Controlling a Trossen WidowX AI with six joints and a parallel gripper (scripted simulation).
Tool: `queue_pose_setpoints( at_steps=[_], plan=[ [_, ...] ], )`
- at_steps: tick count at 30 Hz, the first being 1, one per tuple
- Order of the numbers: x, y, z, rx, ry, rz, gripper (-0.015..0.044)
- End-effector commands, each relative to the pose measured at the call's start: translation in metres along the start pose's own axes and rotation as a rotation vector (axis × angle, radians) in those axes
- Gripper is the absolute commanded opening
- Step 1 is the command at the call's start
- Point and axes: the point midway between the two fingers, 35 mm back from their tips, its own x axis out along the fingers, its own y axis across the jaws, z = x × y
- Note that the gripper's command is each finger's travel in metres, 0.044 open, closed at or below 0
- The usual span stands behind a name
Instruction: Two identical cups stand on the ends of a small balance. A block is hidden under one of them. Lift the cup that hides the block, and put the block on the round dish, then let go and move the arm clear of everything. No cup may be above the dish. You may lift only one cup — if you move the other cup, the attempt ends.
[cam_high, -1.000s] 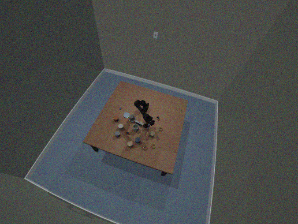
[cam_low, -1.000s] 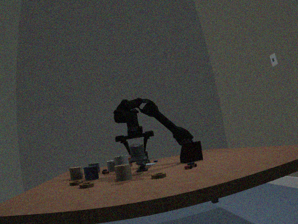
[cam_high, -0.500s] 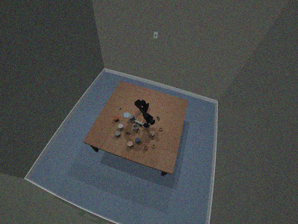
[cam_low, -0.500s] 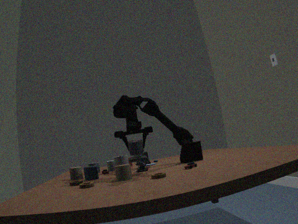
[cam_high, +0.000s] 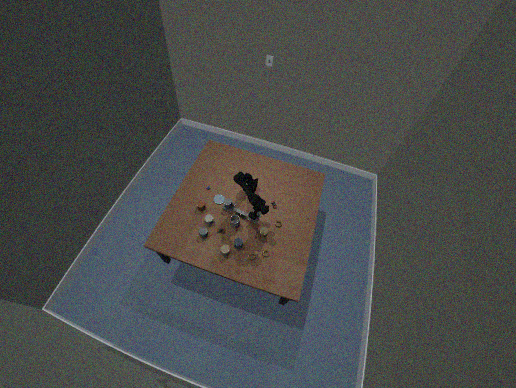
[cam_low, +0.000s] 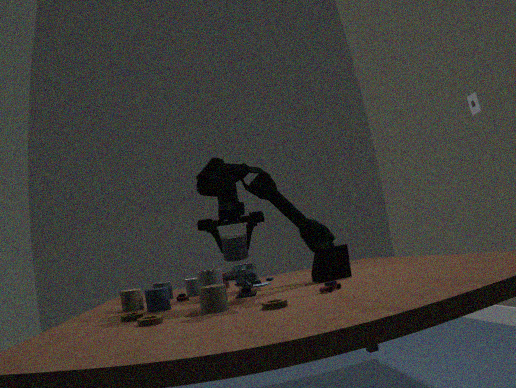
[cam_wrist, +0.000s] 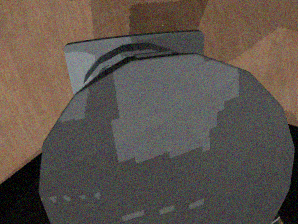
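My gripper (cam_high: 254, 217) (cam_low: 234, 248) is shut on a grey cup (cam_low: 234, 246) (cam_wrist: 170, 135) and holds it in the air above one end of the balance. The pale beam of the balance (cam_high: 242, 213) (cam_low: 261, 284) shows below, and its flat grey end plate (cam_wrist: 167, 42) shows past the cup in the wrist view. The other blue-grey cup (cam_high: 228, 204) stands at the far end of the balance. The round pale dish (cam_high: 219, 199) lies just beyond that cup, with no cup seen above it. I cannot make out the block; the held cup hides most of the end plate in the wrist view.
Close by stand a dark-rimmed cup (cam_high: 235, 220), a cream cup (cam_high: 264, 232) (cam_low: 213, 299), a blue cup (cam_high: 238, 243) (cam_low: 158, 299) and several more cups. Yellowish rings (cam_high: 278, 224) (cam_low: 274, 304), a reddish item (cam_high: 201, 207) and small dark objects lie around them on the wooden table (cam_high: 285, 175).
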Motion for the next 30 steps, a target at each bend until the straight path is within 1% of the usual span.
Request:
queue_pose_setpoints(
  at_steps=[1,20,21,30],
  plan=[
    [-0.007,0.002,0.002,0.001,-0.005,0.0,0.0],
    [-0.031,0.005,-0.002,0.001,-0.004,0.0,0.0],
    [-0.026,0.003,-0.003,0.0,0.001,0.0,0.0],
    [-0.026,0.003,-0.003,0.0,0.001,0.0,0.0]
  ],
)
